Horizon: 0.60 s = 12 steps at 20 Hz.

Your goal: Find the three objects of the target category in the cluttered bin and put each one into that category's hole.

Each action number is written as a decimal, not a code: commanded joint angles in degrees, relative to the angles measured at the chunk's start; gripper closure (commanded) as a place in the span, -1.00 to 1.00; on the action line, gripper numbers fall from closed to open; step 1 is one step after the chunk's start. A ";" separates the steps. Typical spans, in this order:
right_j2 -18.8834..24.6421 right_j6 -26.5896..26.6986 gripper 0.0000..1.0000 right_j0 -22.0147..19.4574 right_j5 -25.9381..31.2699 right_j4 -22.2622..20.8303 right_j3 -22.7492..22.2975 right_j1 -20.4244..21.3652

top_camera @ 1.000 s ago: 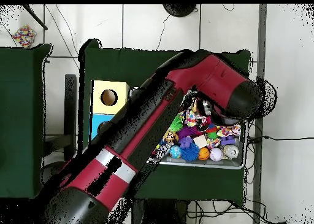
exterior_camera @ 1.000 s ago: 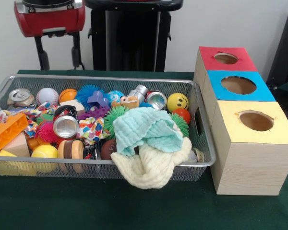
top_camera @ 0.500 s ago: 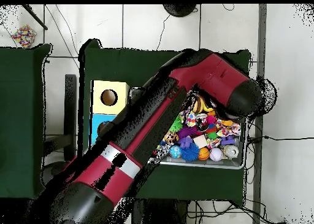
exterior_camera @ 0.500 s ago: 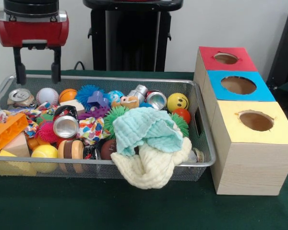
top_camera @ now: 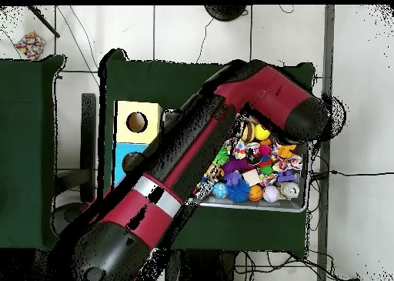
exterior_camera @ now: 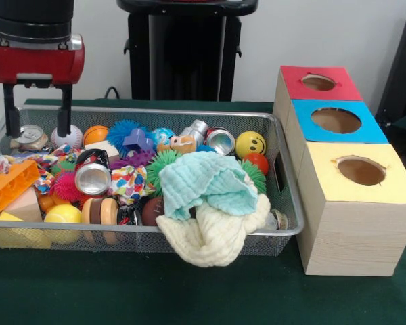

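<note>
A wire bin (exterior_camera: 284, 203) holds a jumble of toys. My gripper (exterior_camera: 38, 128) hangs open over the bin's far left corner, one finger on each side of a crushed silver can (exterior_camera: 30, 137). Other cans lie at the left middle (exterior_camera: 93, 179) and at the back (exterior_camera: 220, 141). A baseball (exterior_camera: 70, 136), an orange ball (exterior_camera: 95, 134) and a yellow smiley ball (exterior_camera: 250, 144) lie along the back. Right of the bin stand three boxes with holes: red (exterior_camera: 318, 82), blue (exterior_camera: 336, 120) and yellow (exterior_camera: 361, 170). In the overhead view the arm (top_camera: 231, 124) hides the gripper.
A teal cloth (exterior_camera: 206, 183) and a cream cloth (exterior_camera: 216, 233) drape over the bin's front rim. An orange block (exterior_camera: 10, 188) and wooden shapes (exterior_camera: 27, 203) lie at the left end. In the overhead view the bin (top_camera: 304, 209) peeks from under the arm.
The gripper has moved left in the front view and come down, from behind the bin to straddling the crushed can at the far left corner.
</note>
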<state>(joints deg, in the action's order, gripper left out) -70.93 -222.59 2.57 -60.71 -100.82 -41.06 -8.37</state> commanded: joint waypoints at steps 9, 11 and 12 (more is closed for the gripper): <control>5.74 10.89 -1.00 -3.30 4.84 0.43 7.89 -5.30; 5.52 10.80 -1.00 -3.60 5.26 0.20 8.32 -5.96; 5.40 10.81 -1.00 -3.78 5.30 0.05 8.56 -6.19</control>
<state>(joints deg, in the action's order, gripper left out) -70.94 -222.59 1.18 -58.49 -101.03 -38.49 -11.14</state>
